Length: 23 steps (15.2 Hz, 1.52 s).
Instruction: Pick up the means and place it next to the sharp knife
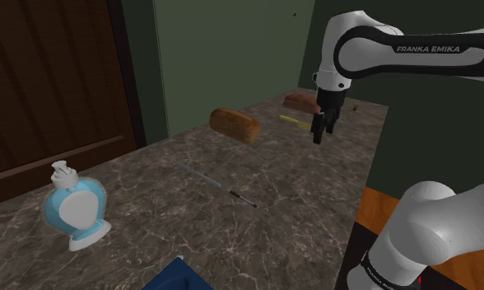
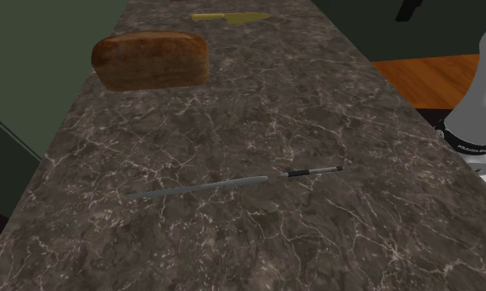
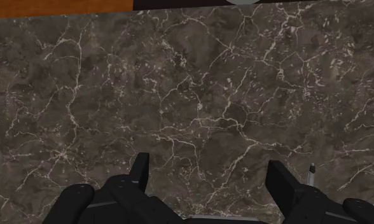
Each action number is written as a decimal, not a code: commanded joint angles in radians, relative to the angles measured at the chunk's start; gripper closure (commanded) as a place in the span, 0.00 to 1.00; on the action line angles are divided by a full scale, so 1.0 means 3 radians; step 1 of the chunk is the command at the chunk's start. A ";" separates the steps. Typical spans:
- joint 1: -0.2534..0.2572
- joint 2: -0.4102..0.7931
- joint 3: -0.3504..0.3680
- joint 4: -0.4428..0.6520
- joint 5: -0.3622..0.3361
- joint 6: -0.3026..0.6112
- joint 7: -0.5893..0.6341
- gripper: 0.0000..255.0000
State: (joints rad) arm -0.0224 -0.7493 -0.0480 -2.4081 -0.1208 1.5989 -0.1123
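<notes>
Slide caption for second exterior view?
Brown loaf, yellow knife and long thin knife lie apart on a dark marbled counter.

The bench carries two knives, a yellow knife and a long grey knife; two brown loaves, the near loaf and the far loaf; one soap bottle; one blue thing.

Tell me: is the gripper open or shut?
Open. The gripper has its fingers apart in the wrist view, bare marbled countertop between them, nothing clasped.
</notes>
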 commanded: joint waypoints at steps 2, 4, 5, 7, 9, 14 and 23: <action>0.0024 0.0105 0.0034 0.0024 0.0031 0.0069 0.0041 0.00; 0.0068 0.0321 0.0100 0.0085 0.0087 0.0203 0.0120 0.00; 0.0089 0.0431 0.0132 0.0122 0.0113 0.0266 0.0158 0.00; 0.0130 0.0657 0.0194 0.0208 0.0158 0.0387 0.0233 0.00; 0.0167 0.0888 0.0256 0.0309 0.0197 0.0498 0.0304 0.00; 0.0250 0.1480 0.0399 0.0632 0.0259 0.0724 0.0474 0.00; 0.0394 0.2586 0.0610 0.1461 0.0242 0.0924 0.0768 0.00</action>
State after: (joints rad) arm 0.0890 -0.0114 0.1269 -1.9985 -0.0466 1.8710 0.1049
